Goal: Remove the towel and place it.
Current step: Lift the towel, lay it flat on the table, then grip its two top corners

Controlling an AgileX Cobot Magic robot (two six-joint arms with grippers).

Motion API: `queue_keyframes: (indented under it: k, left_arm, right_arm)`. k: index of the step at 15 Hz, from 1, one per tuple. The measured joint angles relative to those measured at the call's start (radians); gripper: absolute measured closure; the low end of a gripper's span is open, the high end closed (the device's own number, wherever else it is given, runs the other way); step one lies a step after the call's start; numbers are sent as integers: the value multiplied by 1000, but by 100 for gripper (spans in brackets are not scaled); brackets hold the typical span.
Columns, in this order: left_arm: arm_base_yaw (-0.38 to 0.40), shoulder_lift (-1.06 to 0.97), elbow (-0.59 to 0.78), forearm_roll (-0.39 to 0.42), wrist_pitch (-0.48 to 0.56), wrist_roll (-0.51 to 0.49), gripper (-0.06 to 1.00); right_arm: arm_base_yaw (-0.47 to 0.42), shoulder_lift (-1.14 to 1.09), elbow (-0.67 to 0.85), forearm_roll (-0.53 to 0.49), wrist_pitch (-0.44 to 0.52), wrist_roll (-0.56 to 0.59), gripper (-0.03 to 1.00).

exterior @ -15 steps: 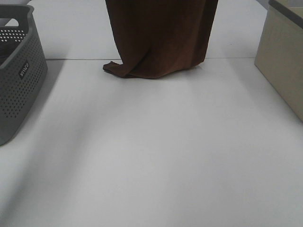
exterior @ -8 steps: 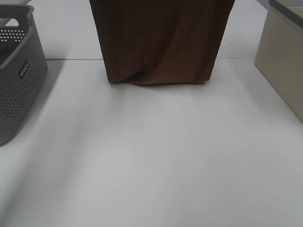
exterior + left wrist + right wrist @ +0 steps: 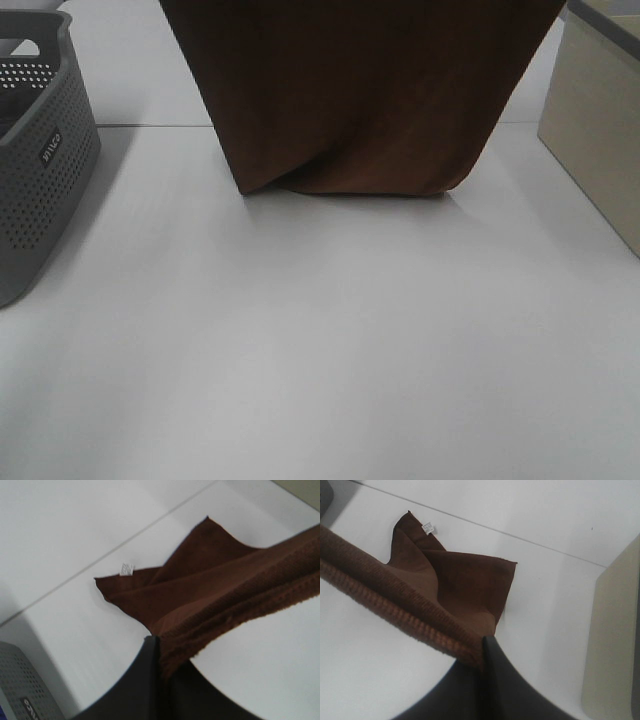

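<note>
The towel, a dark brown plush cloth, hangs stretched wide from above the exterior high view, its lower end resting folded on the white table. The left wrist view shows my left gripper shut on one upper corner of the towel, whose white tag lies on the table below. My right gripper is shut on the other upper corner of the towel; the tag shows there too. Neither gripper appears in the exterior high view.
A grey perforated basket stands at the left edge of the table. A beige box stands at the right edge. A seam line crosses the white table behind the towel's lower end.
The hanging towel has been spread wider and has come nearer the camera, and its lower end has slid forward on the table. Both grips hold.
</note>
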Motion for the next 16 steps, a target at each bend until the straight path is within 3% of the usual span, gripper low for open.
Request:
queue_keyframes:
  k: [1,2,7,16]
  left_arm:
    - [-10,-102,174,-15,-8,0,94]
    - [-12,-151,258,-25,-13,0,94]
    - [-17,-396,572,-72,-40,-15,94]
    - [-25,-520,949,-221,-43,-16,94]
  right_arm:
    - [0,-70,93,21,0,15,96]
    - [1,-102,133,29,0,18,96]
    - [7,-258,328,67,-3,68,96]
    - [10,-404,688,145,-5,94,96]
